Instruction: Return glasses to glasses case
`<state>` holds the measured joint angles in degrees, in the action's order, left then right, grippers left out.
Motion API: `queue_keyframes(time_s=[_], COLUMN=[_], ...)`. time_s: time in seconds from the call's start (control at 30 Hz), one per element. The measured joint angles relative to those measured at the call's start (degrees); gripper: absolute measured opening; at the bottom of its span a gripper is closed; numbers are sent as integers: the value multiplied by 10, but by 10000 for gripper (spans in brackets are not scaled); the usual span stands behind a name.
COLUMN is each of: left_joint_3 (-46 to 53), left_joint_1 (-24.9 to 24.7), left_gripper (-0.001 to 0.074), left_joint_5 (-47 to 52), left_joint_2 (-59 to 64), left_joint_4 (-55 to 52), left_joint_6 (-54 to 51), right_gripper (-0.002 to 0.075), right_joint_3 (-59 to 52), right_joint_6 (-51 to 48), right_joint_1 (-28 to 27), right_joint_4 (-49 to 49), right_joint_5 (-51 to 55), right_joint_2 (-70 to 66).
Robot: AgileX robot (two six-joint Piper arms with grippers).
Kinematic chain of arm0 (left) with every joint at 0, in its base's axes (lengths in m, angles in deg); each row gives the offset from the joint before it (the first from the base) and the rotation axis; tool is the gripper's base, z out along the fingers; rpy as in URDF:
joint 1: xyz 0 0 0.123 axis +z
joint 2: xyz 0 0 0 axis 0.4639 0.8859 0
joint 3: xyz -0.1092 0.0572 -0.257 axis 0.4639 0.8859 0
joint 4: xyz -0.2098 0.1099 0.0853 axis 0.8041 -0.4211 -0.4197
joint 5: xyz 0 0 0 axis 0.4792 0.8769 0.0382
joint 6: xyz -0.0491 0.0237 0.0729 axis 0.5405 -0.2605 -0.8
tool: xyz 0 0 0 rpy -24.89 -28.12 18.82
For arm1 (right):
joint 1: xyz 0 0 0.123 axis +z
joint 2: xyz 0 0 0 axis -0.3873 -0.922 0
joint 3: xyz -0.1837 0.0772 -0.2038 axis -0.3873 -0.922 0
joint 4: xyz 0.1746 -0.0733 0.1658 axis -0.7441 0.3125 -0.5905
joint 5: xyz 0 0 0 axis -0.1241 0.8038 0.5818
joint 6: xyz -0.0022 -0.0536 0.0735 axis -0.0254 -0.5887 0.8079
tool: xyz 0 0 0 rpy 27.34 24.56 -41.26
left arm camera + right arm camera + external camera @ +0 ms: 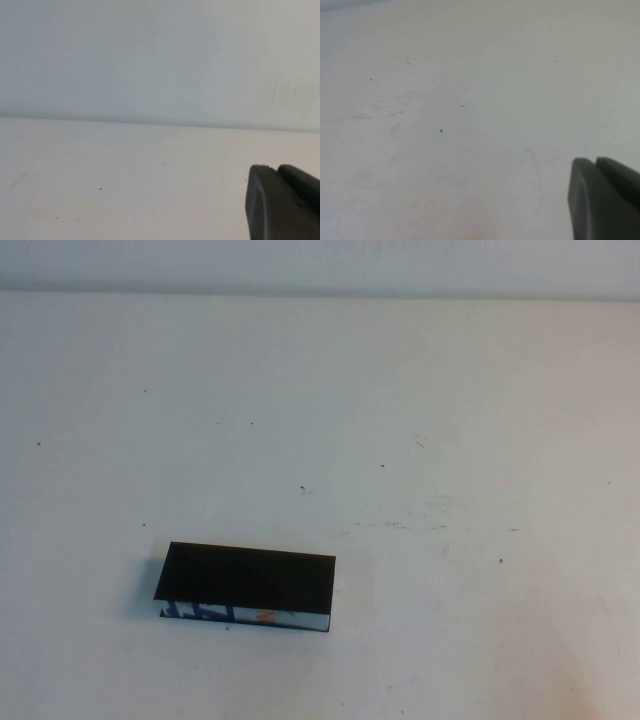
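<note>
The glasses case lies on the white table at the near left. It is a flat black box with a blue, white and orange printed front edge, and its black top covers it. The glasses are not in view in any frame. Neither gripper shows in the high view. My left gripper shows only in the left wrist view, with its dark fingers pressed together over bare table. My right gripper shows only in the right wrist view, fingers together, also over bare table and holding nothing.
The table top is white with small dark specks and faint scuff marks. A pale wall rises behind the table's far edge.
</note>
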<state>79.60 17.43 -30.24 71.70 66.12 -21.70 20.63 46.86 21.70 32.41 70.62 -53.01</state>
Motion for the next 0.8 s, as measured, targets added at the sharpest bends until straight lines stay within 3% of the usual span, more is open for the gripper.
queue_keyframes(time_s=[0.8], left_joint_3=[0], left_joint_1=[0], left_gripper=[-4], left_joint_5=[0], left_joint_2=[0], left_joint_4=[-33], left_joint_6=[10], right_gripper=[-11], right_joint_3=[0], right_joint_6=[0], right_joint_1=[0], right_joint_4=[-3], right_joint_5=[0], right_joint_2=[0])
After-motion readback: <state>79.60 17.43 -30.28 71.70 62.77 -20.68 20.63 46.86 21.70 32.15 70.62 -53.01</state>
